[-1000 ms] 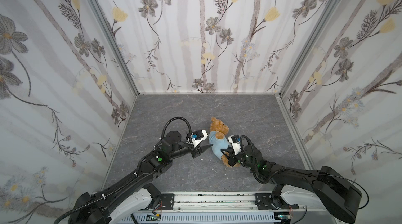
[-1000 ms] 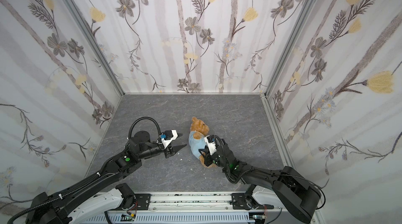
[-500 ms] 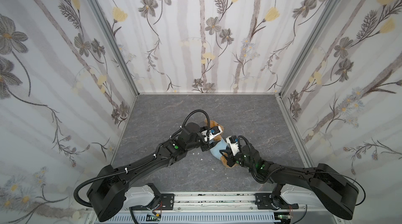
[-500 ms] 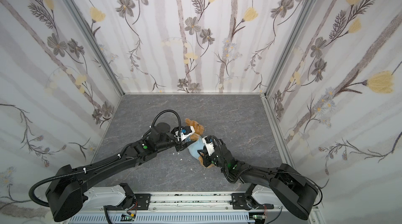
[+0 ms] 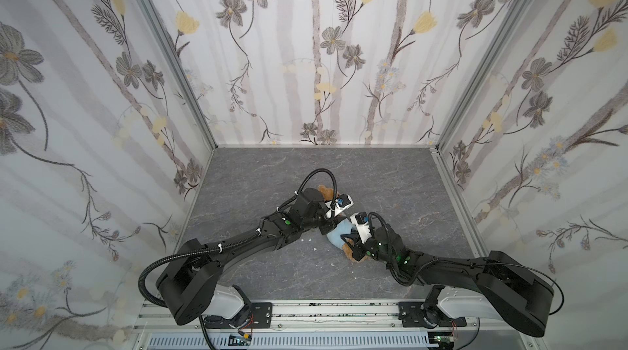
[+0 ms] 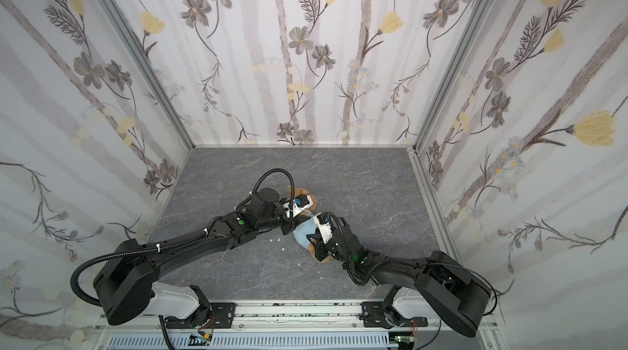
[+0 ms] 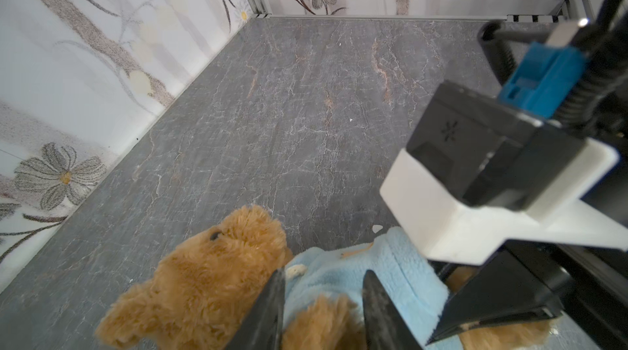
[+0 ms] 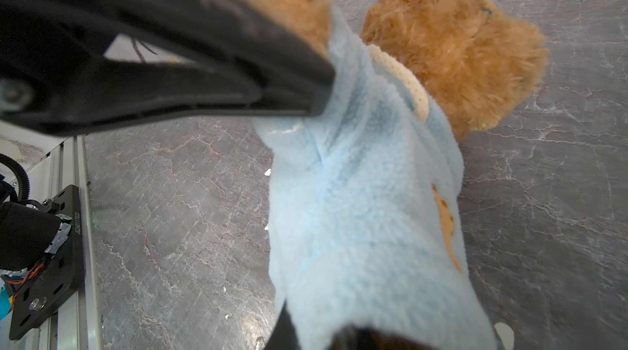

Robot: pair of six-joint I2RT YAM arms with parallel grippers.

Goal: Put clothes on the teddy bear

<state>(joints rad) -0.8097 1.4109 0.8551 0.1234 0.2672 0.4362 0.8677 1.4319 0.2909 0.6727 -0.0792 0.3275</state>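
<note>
**One Bear, One Top, Two Grippers at Work**

The dark grey marbled desk (image 5: 390, 178) carried one small, golden-brown, curly-furred plush teddy bear (image 8: 452, 59) and one light-blue fleece top (image 8: 356, 195), with two black parallel grippers above the desk. At least three tiny white flecks (image 5: 315, 248) lay between the bear and the desk's front edge.

The bear lay near the middle of the desk, its legs toward the front edge and its head toward the back edge, angled slightly to the left. The top covered its trunk, and the brown legs stuck out below the hem. The top had a cream ribbed collar trim (image 8: 404, 83) under the chin and a small tan embroidered emblem (image 8: 445, 226) on the front. One brown arm poked out of a blue sleeve. In the left wrist view a dark eye showed on the fluffy head.

Nearest the front edge, the right gripper (image 5: 348, 241) was clenched on the top's lower hem, at the bear's legs. Further back, the left gripper (image 7: 323, 283) was closing on the sleeved arm, one finger on each side of it and just beside the head. Beyond the head, the desk ran to its back edge.
</note>
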